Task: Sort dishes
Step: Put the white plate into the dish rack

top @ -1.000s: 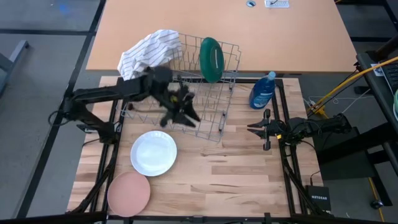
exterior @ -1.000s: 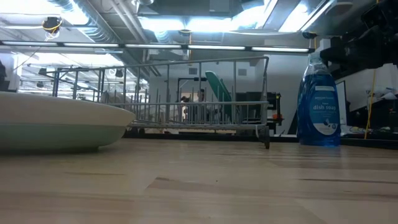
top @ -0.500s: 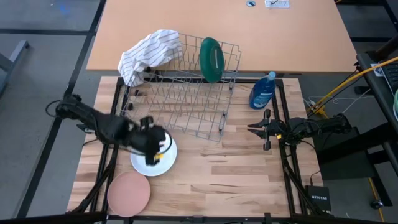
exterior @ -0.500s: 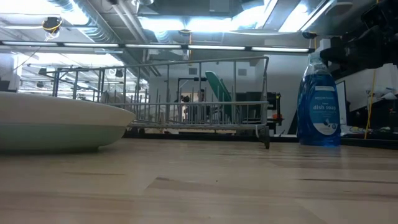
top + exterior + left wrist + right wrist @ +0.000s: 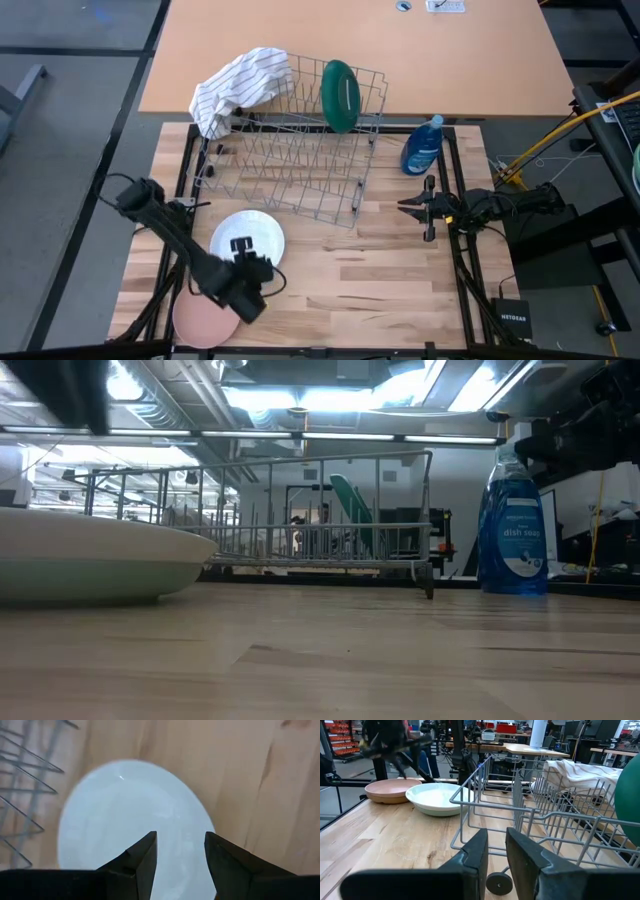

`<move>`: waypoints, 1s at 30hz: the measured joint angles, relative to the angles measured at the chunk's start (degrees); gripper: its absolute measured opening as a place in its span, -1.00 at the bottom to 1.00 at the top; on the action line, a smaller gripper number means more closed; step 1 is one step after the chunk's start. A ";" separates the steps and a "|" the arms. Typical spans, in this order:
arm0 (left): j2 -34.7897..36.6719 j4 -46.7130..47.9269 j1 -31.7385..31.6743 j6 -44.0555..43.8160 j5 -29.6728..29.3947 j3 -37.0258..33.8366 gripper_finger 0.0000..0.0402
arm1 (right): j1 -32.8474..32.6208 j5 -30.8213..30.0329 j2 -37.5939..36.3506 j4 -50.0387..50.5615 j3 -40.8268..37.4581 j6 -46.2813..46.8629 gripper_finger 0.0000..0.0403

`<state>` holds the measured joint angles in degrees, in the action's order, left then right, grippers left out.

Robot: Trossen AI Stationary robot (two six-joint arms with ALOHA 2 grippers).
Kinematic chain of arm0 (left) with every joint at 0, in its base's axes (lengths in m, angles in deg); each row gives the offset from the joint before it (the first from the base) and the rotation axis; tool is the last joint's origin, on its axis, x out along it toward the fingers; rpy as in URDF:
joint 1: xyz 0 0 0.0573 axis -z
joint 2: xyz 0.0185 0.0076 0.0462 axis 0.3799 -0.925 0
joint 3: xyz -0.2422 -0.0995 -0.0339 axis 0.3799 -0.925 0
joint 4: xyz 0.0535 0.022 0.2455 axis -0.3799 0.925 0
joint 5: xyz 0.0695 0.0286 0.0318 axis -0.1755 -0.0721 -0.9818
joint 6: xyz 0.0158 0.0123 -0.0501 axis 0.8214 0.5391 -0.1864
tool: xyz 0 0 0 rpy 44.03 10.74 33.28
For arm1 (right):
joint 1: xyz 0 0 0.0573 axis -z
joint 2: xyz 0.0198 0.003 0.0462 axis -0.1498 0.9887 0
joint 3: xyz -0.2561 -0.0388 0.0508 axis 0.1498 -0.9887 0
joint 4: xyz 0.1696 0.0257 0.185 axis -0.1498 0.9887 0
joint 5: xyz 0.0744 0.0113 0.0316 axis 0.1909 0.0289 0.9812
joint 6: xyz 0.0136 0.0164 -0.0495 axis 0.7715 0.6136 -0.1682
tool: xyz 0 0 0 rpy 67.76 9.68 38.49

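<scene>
**A:** Starting at the left of the table, what is there?

**B:** The left gripper (image 5: 243, 268) hangs over the near-left part of the light wooden tabletop (image 5: 380, 290). It sits above the near rim of the round white plate (image 5: 247, 243), with the round flat pink plate (image 5: 200, 312) just beside it toward the front edge. In the left wrist view its two dark fingers (image 5: 142, 857) stand apart with a gap between them, holding nothing, and the white plate (image 5: 130, 820) lies flat below them.

**A:** And the plates themselves?

**B:** Both lie flat on the wood, close together, pink nearer the front corner. The white one is just in front of the grey wire dish rack (image 5: 290, 150).

**A:** What is in the rack?

**B:** A large dark green round plate (image 5: 340, 95) stands on edge in the far right part of it. A white cloth with thin dark stripes (image 5: 240, 88) is draped over its far left corner.

**A:** Further right?

**B:** A blue plastic dish soap bottle (image 5: 422, 146) stands upright just beside the rack. The right gripper (image 5: 412, 207) waits near the right edge of the table, pointing toward the rack; its fingers (image 5: 470, 855) are slightly parted and empty.
</scene>
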<state>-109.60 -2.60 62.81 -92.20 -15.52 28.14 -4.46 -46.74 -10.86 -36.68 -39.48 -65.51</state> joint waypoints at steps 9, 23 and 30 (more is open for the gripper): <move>-6.32 -2.45 3.91 -10.63 0.36 0.00 -0.23 | -0.02 -0.01 -0.01 0.01 0.00 0.01 -0.64; -6.63 -5.41 4.70 -18.37 -1.08 -4.49 -0.23 | 0.00 0.01 0.00 0.02 0.00 -0.01 -0.64; -6.63 -8.29 4.53 -18.34 -1.63 -6.65 -0.23 | -0.02 0.00 0.00 0.05 0.00 -0.01 -0.64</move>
<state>-116.22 -10.89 67.34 -110.54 -17.15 21.49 -4.48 -46.74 -10.86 -36.63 -39.48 -65.52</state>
